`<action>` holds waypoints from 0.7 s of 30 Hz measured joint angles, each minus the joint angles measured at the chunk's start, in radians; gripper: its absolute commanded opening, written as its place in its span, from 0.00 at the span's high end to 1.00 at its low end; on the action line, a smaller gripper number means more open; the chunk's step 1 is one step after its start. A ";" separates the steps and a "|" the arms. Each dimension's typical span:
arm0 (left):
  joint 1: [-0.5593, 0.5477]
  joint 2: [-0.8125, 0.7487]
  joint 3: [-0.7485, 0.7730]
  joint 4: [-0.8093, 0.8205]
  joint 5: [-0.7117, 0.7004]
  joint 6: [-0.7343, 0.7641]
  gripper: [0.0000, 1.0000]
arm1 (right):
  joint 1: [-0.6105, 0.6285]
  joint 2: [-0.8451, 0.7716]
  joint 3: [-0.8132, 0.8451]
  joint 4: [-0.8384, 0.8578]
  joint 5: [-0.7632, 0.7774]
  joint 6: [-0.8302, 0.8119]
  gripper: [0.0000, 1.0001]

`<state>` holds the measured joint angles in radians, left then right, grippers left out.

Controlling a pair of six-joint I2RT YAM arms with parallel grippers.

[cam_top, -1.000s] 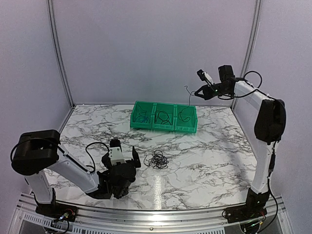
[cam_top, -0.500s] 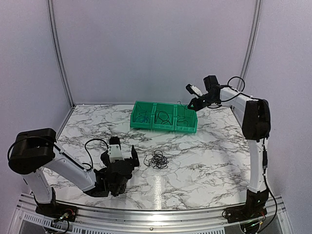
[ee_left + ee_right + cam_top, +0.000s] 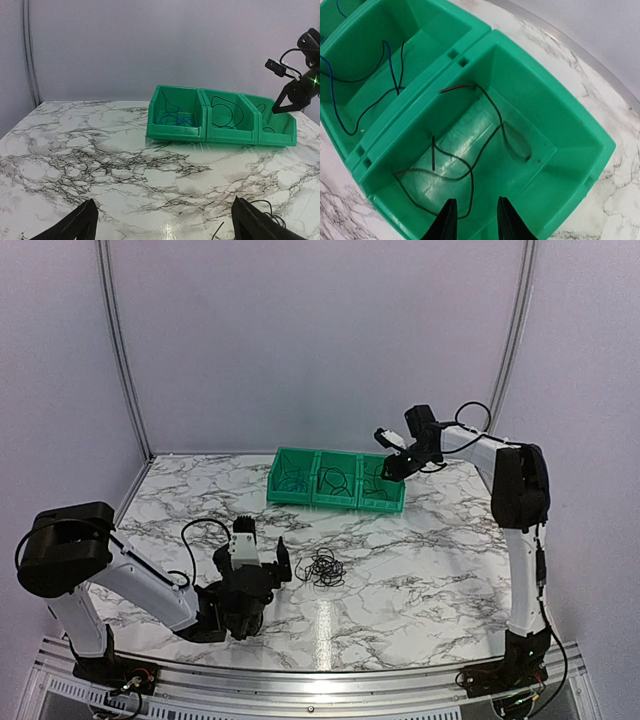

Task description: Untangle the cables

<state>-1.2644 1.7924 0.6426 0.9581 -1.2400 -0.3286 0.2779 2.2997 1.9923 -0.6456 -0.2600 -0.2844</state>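
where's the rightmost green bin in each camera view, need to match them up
Top external: the rightmost green bin sits right of centre, at the far side, last of three.
Left wrist: at the right edge, mid-height.
Right wrist: seen from above, it fills most of the picture.
Shared landmark: the right gripper hangs open over this bin in all three views.

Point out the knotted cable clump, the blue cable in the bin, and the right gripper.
knotted cable clump (image 3: 323,567), top external view, middle of the tangle.
blue cable (image 3: 172,120), left wrist view, strand inside the leftmost green bin (image 3: 175,133).
right gripper (image 3: 475,222), right wrist view, midway between its fingers.
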 measured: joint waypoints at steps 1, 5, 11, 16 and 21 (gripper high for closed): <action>0.000 0.000 0.000 0.006 0.023 0.011 0.07 | 0.000 -0.019 -0.022 -0.003 0.002 0.001 0.68; -0.001 -0.009 0.000 0.009 0.156 0.086 0.10 | 0.000 -0.167 -0.143 -0.002 -0.003 0.000 0.68; 0.000 -0.115 0.055 -0.182 0.347 0.044 0.24 | 0.001 -0.483 -0.384 0.108 -0.103 0.000 0.68; 0.017 -0.204 0.103 -0.366 0.515 -0.061 0.30 | 0.011 -0.650 -0.625 0.231 -0.259 -0.011 0.71; 0.085 -0.225 0.102 -0.470 0.709 -0.211 0.29 | 0.059 -0.655 -0.814 0.302 -0.388 -0.041 0.73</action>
<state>-1.1790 1.5677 0.7444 0.4877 -0.5312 -0.5392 0.3367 1.6447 1.1782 -0.3435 -0.6476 -0.3256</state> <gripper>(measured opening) 0.703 0.282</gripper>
